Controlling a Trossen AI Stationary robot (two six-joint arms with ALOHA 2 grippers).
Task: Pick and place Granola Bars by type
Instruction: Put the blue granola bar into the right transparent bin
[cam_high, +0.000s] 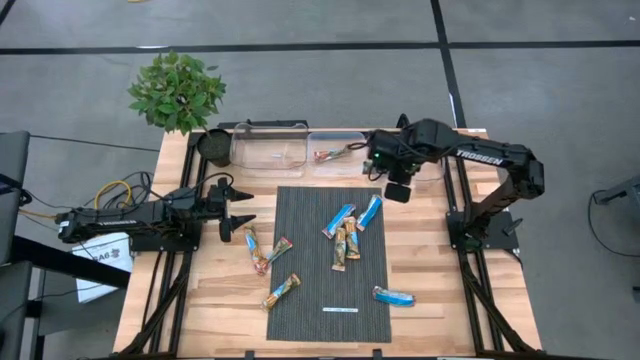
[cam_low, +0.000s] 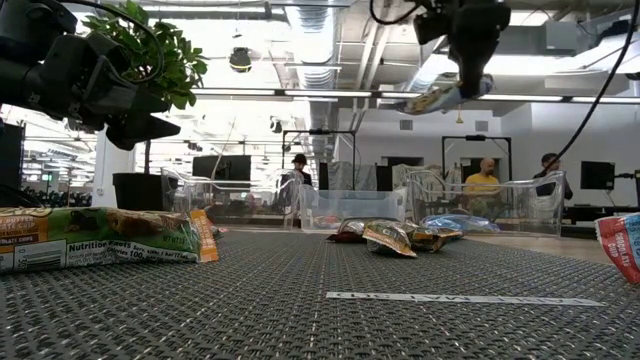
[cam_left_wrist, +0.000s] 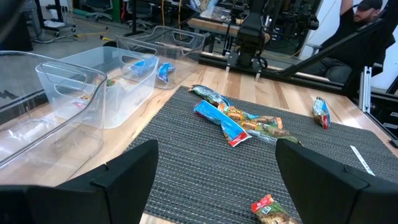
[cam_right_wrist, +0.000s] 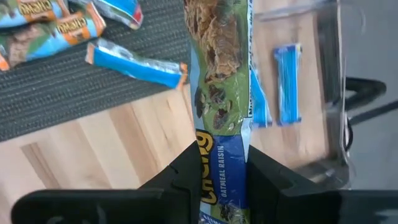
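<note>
Bar (cam_right_wrist: 219, 93) in the right gripper (cam_right_wrist: 222, 163) is hanging clamped by one end between the fingers, long axis pointing away toward the small clear bin (cam_high: 336, 152) at the table's far edge (a bar is already lying inside it). The gripper is hovering just beside that bin's right end, so the drop probably calls for a short move over its rim. The bigger bin (cam_high: 269, 146) is sitting next to it. Loose bars (cam_high: 346, 228) are lying on the dark mat (cam_high: 330, 300), with open room around them. The left gripper (cam_high: 238, 208), fingers spread and empty, is waiting by the mat's left edge, nearer the tan bars (cam_high: 266, 250).
</note>
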